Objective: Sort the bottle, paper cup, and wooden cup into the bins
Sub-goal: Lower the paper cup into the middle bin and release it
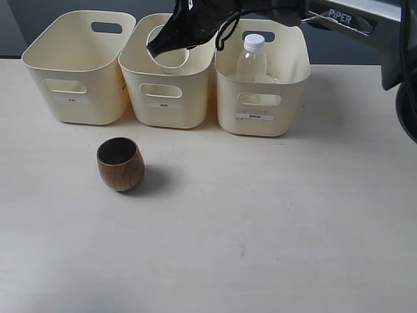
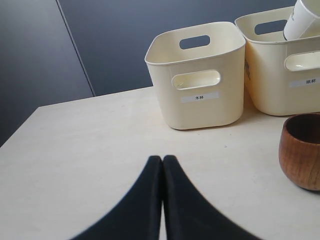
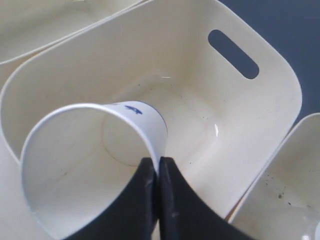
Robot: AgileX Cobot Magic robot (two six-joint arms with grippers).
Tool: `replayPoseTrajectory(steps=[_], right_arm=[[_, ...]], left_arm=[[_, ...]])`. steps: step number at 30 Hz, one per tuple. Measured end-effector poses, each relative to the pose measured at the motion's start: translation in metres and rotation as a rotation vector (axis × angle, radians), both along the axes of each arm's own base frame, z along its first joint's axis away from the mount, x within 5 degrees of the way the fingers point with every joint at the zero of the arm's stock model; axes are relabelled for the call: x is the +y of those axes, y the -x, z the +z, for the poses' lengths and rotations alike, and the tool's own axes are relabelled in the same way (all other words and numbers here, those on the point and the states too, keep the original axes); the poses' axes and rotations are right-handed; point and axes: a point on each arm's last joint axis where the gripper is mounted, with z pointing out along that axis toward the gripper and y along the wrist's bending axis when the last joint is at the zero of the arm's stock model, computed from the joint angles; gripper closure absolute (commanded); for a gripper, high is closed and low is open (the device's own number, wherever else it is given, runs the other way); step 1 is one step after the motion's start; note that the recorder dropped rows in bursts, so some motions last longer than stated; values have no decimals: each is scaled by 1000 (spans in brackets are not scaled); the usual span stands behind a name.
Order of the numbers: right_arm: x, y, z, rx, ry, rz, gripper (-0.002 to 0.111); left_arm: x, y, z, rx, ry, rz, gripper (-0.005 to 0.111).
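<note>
My right gripper (image 3: 158,165) is shut on the rim wall of the white paper cup (image 3: 85,165), one finger inside and one outside. It holds the cup (image 1: 171,51) tilted over the middle bin (image 1: 166,98). The clear bottle (image 1: 251,57) with its white cap stands upright in the right bin (image 1: 260,107). The dark-brown wooden cup (image 1: 120,163) sits on the table in front of the left bin (image 1: 78,85), also seen as the wooden cup (image 2: 302,155) in the left wrist view. My left gripper (image 2: 162,161) is shut and empty, low over the table, apart from the wooden cup.
The cream table (image 1: 273,222) spreads out in front of the bins. The right arm (image 1: 339,16) reaches across from the upper right over the bins. In the left wrist view the left bin (image 2: 200,85) stands behind, with a dark wall beyond.
</note>
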Motion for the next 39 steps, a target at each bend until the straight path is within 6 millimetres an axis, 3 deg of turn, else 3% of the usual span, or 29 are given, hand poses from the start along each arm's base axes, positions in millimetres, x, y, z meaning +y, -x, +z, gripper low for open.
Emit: replayPoseTrajectory(steps=[5,14,16,17,19,33,39], right_arm=[[2,-3,-15,22,15,0,109],[1,-5,-16,10,26,2,109],[-1,-6,-16,11,25,-3,100],[-2,-7,-16,11,24,-7,86],[-4,-9,-17,15,20,-18,72],[-6,-11,-22,25,20,-28,76],[5,4,1,19,-21,35,76]], left_arm=[[0,0,0,0,0,0,107],[0,0,0,0,0,0,107],[0,0,0,0,0,0,107],[0,0,0,0,0,0,107],[0,0,0,0,0,0,107],[0,0,0,0,0,0,107],[0,0,0,0,0,0,107]])
